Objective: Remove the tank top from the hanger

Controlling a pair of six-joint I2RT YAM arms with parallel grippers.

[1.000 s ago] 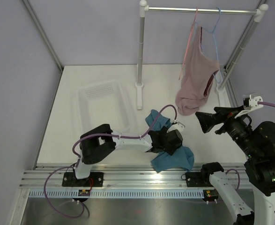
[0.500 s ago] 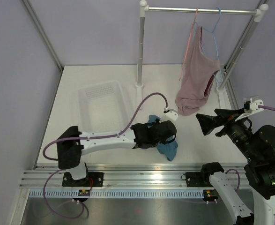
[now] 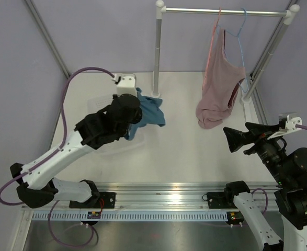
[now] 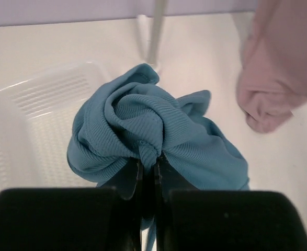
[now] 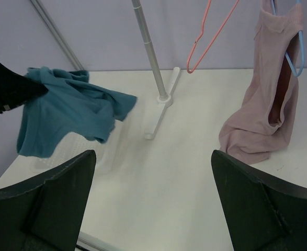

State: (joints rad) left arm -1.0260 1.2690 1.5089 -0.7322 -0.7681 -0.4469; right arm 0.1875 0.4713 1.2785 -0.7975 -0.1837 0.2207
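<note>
Left wrist: ribbed teal tank top (image 4: pixel 158 130) bunched, pinched in closed left hand (image 4: pixel 148 166), over white perforated basket (image 4: pixel 27 110); right hand (image 5: pixel 153 152) spread open.

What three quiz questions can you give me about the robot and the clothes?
1. True or false: the tank top is hanging on the salmon hanger.
2. Which gripper holds the tank top? A: left gripper. B: right gripper.
3. What colour is the other top, on the blue hanger?
Key: 1 false; 2 A; 3 dusty pink.
</note>
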